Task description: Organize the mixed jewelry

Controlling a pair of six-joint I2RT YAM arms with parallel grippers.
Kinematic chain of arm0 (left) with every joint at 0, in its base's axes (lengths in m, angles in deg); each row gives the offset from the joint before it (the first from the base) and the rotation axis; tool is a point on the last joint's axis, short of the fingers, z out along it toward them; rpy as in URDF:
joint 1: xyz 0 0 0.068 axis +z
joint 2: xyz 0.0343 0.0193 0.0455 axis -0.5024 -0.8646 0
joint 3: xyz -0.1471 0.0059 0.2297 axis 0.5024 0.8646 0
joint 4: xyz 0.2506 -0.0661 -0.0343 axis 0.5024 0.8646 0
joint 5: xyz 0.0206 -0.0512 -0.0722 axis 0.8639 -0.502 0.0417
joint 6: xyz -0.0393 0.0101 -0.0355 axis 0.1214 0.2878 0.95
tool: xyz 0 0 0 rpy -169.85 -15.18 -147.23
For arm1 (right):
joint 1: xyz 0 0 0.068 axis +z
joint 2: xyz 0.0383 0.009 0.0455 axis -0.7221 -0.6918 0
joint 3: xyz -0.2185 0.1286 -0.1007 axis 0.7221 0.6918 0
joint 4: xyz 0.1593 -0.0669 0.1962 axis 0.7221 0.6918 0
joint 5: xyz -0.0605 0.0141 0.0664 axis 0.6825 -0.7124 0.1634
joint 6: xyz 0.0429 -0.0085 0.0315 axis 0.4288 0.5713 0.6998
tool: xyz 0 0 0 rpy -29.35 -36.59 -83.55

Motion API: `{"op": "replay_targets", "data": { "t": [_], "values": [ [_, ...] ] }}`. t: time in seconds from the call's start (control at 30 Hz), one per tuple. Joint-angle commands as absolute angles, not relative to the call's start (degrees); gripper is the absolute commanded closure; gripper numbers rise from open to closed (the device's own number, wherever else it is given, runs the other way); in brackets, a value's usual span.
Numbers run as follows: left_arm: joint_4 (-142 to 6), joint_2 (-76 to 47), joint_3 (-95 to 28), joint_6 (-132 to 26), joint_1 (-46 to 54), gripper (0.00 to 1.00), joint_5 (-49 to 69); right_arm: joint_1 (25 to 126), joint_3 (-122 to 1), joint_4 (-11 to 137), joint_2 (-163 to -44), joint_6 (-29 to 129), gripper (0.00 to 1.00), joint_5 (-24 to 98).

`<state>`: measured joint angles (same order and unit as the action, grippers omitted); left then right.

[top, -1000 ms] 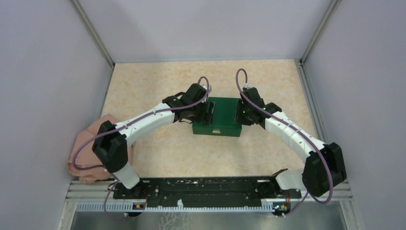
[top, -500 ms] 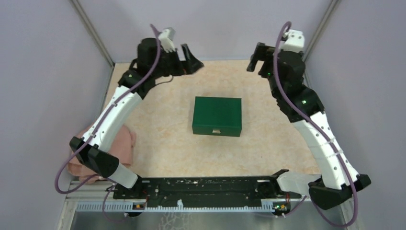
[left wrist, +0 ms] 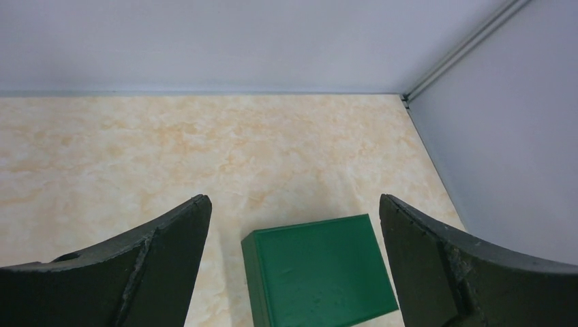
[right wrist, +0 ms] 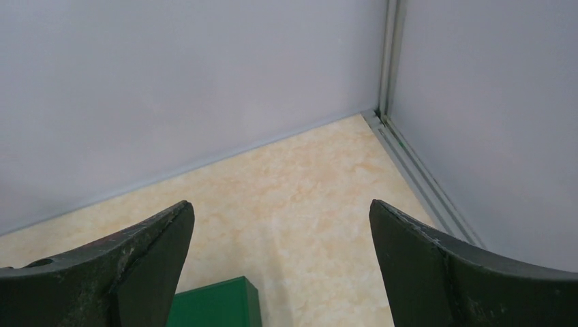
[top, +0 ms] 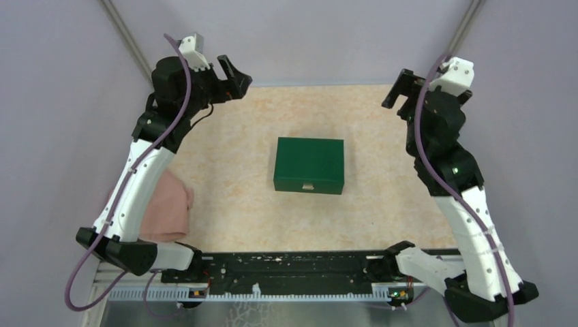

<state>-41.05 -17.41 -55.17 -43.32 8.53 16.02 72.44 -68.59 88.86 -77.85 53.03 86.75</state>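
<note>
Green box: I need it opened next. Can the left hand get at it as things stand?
Probably yes: the left hand is open and raised, and nothing lies between it and the closed green box.

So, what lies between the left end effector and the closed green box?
Just bare tabletop between the left end effector and the green box; the overhead view shows it.

Lab enclosure: grey walls [top: 327, 34], aluminium framing [top: 121, 27]
</note>
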Motion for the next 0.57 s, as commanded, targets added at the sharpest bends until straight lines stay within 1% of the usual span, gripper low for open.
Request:
{"op": "replay_targets", "data": {
  "t": [0.0,0.03,0.1,0.27,0.4,0.53],
  "values": [
    [-35.4,-20.5,-57.8,-43.8,9.3,0.01,18.6,59.1,-73.9,101.8,-86.3,64.7,0.01,67.6],
    [-33.9,-21.3,-58.7,-43.7,9.2,0.01,18.3,54.6,-74.8,103.7,-87.5,66.9,0.01,61.7],
    [-32.5,-22.1,-59.5,-43.5,9.3,0.01,16.2,49.9,-75.3,104.7,-88.5,69.0,0.01,56.1],
    [-37.2,-19.1,-53.6,-41.6,9.3,0.01,10.4,49.6,-73.7,102.5,-87.2,68.7,0.01,54.2],
    [-34.3,-18.9,-54.0,-35.6,9.3,0.01,15.3,49.6,-74.9,104.3,-87.8,69.4,0.01,55.5],
    [-33.7,-18.8,-54.8,-37.8,9.3,0.01,16.9,49.5,-74.8,104.3,-87.9,69.4,0.01,55.4]
  ]
}}
